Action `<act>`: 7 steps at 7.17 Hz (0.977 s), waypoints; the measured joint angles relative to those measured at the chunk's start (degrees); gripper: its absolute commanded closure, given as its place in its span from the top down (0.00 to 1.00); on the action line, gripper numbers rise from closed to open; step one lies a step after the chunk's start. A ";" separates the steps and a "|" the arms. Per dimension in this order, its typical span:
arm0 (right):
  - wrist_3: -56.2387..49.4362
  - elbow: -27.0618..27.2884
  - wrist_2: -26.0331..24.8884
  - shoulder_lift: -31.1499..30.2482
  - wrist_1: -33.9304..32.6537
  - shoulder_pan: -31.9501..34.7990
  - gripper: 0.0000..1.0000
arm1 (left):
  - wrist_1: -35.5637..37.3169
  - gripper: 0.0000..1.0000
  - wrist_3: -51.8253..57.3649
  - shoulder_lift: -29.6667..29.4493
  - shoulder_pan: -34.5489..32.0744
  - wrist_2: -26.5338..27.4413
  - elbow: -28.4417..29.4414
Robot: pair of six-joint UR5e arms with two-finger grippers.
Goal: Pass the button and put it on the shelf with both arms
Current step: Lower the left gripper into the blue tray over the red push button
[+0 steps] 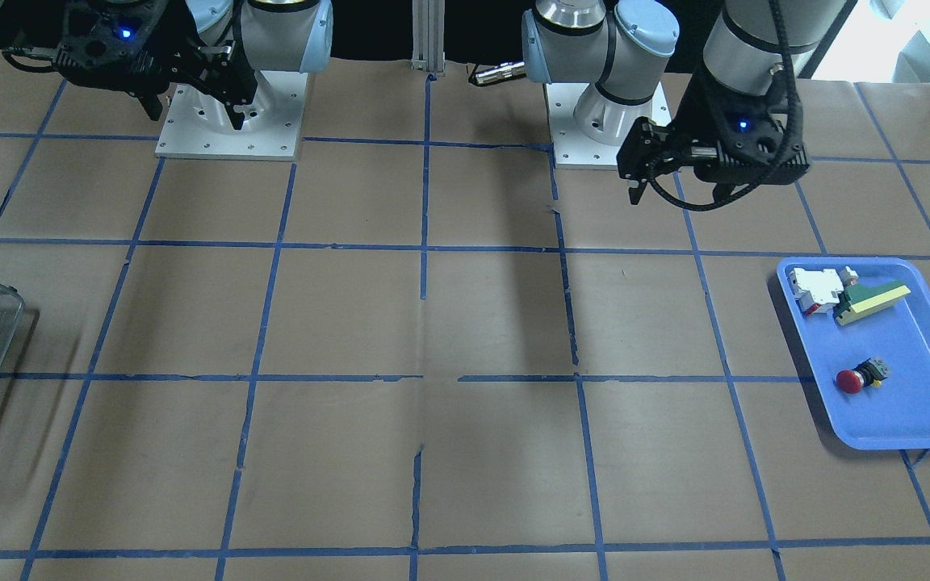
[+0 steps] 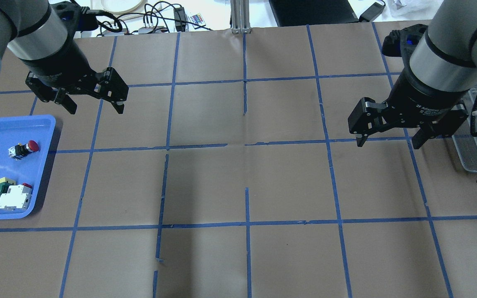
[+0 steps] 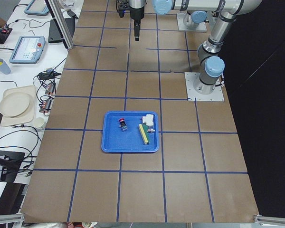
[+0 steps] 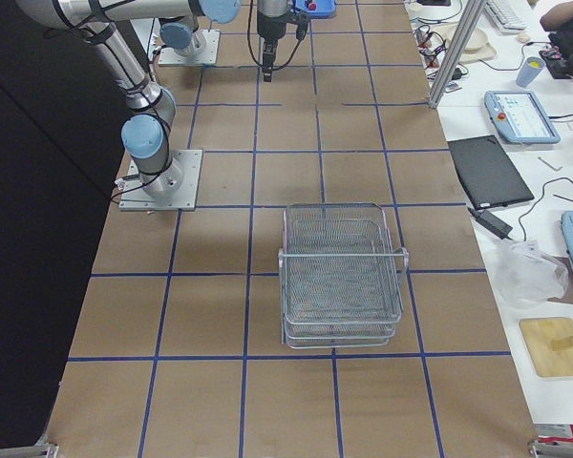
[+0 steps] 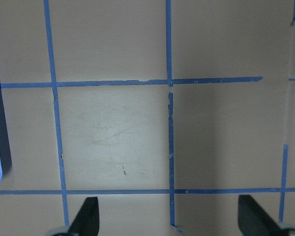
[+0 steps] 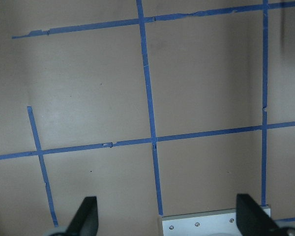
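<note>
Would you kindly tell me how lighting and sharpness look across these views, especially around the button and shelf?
Front-facing view: soft shadows streak the table, the top right corner blown out, the button sharp. Left wrist view: a pale glare patch on the table ahead of the left gripper. Exterior right view: the shelf is evenly lit, the left side black.
</note>
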 measured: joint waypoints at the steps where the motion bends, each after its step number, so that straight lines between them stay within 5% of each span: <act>1: 0.02 0.03 -0.10 -0.02 0.06 0.00 1.00 | 0.60 0.99 6.73 -0.21 4.71 -0.13 -0.19; 4: -0.42 0.09 0.16 0.02 0.05 -0.05 1.00 | 3.34 0.96 31.98 -2.93 21.19 -0.75 -1.25; 7: -0.47 0.08 0.39 0.02 0.07 -0.33 1.00 | 16.56 0.96 58.16 -8.42 33.74 -4.57 -7.01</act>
